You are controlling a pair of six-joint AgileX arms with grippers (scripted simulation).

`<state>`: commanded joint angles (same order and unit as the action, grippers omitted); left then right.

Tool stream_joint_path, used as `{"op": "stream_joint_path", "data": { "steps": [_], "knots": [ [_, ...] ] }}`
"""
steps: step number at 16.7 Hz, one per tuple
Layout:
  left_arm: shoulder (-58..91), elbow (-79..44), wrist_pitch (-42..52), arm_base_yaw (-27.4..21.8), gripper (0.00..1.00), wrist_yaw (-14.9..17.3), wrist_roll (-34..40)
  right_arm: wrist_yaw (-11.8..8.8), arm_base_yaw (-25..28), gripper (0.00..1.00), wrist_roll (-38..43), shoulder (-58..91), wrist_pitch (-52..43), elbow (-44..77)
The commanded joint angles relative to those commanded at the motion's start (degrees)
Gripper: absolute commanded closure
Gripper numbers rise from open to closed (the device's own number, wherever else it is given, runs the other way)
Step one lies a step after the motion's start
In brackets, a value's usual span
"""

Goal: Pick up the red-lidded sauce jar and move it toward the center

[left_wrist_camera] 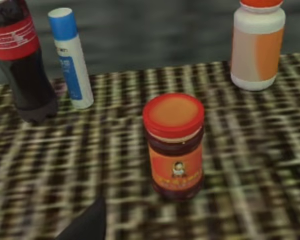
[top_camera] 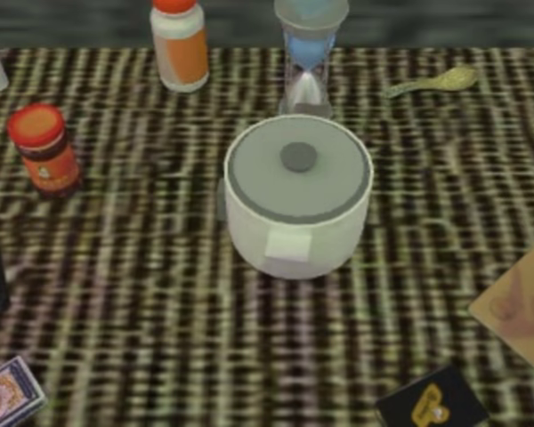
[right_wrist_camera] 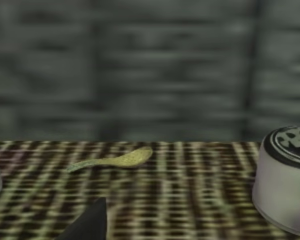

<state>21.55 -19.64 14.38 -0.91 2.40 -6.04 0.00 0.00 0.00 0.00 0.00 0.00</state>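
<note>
The red-lidded sauce jar stands upright on the woven mat at the table's left side. It is small and squat, with dark contents and an orange-red label. In the left wrist view it is centred and a short way ahead of my left gripper, of which only a dark edge shows; nothing touches the jar. My right gripper also shows only a dark edge, low over the mat on the right side, near the spoon. Only the dark tip of my left gripper shows in the top view, at the left edge.
A big white lidded pot fills the centre. A white bottle with orange cap, an hourglass and a spoon stand at the back. A cola bottle and a blue-capped tube are beyond the jar. Cards lie at the front.
</note>
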Motion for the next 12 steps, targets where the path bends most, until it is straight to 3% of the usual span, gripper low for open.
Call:
{"op": "stream_joint_path", "data": {
  "steps": [12],
  "knots": [
    [66.03,-50.51,41.94,-0.93,0.00,1.74,-18.43,0.00,0.00,0.00,0.00,0.00,0.00,0.00]
  ]
}}
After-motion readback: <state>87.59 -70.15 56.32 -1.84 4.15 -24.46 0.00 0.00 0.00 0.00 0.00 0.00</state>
